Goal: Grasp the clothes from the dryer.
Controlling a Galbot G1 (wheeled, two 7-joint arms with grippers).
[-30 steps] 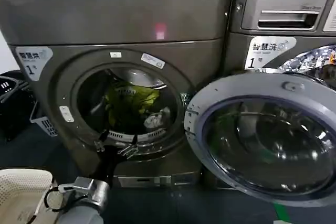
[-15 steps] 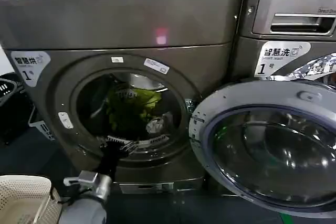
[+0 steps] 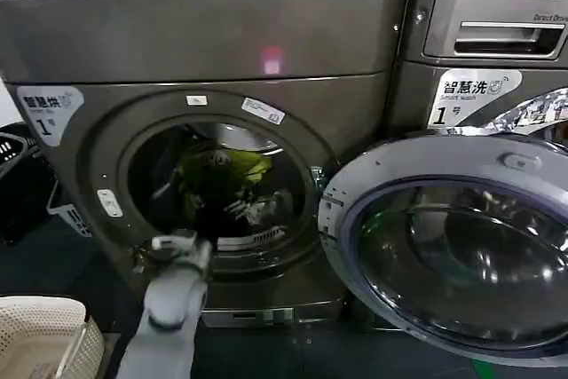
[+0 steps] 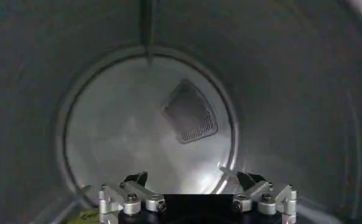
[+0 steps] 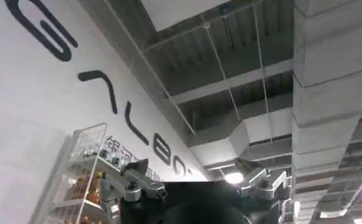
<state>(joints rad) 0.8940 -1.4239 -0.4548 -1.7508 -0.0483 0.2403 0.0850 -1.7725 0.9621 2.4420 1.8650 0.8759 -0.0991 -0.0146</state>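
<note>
- My left gripper [image 4: 196,198] reaches inside the dryer [image 3: 204,86] drum, fingers spread wide, holding nothing.
- The clothes [image 3: 222,175] lie heaped low in the drum.
- They look soft, light and floppy; I'd pinch a raised yellow-green fold.
- My right gripper [image 5: 196,185] is parked, open, pointing at the ceiling.

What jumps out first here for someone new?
The dryer with its round port wide open, its door swung out to the right. Inside the drum lie the clothes, yellow-green with a white-grey piece beside. The left arm reaches through the port, its left gripper open inside the drum.
</note>
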